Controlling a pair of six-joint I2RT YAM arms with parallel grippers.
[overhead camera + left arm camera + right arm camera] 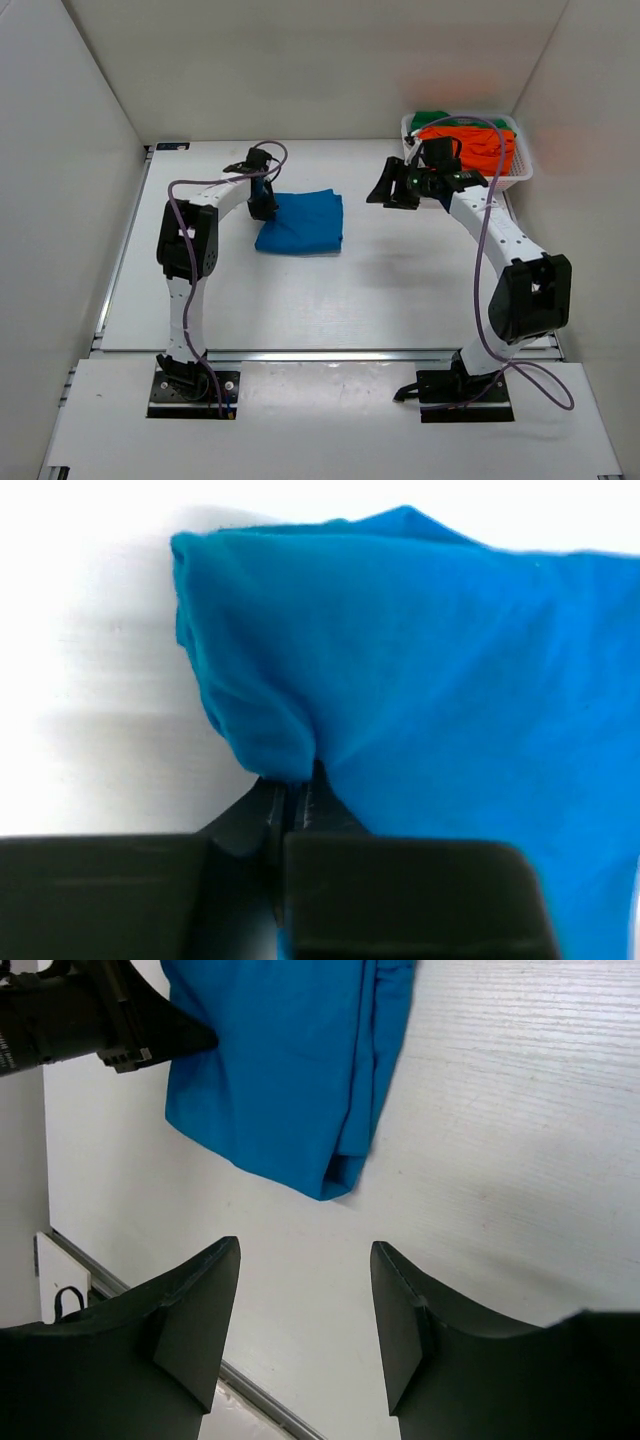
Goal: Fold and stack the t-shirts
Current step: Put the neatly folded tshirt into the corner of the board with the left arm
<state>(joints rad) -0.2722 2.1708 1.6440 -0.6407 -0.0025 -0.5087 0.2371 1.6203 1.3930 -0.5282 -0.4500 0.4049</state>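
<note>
A bright blue t-shirt (303,223) lies folded in a rough rectangle on the white table; it also shows in the left wrist view (440,670) and in the right wrist view (290,1070). My left gripper (264,203) is shut on the shirt's left edge, pinching a fold of blue cloth (295,775). My right gripper (392,190) is open and empty, above bare table to the right of the blue shirt (305,1260). An orange t-shirt (478,148) and a green t-shirt (432,118) lie bundled in the basket.
A white mesh basket (521,172) stands at the back right corner, close behind the right arm. White walls enclose the table on three sides. A metal rail (330,354) runs along the table's near edge.
</note>
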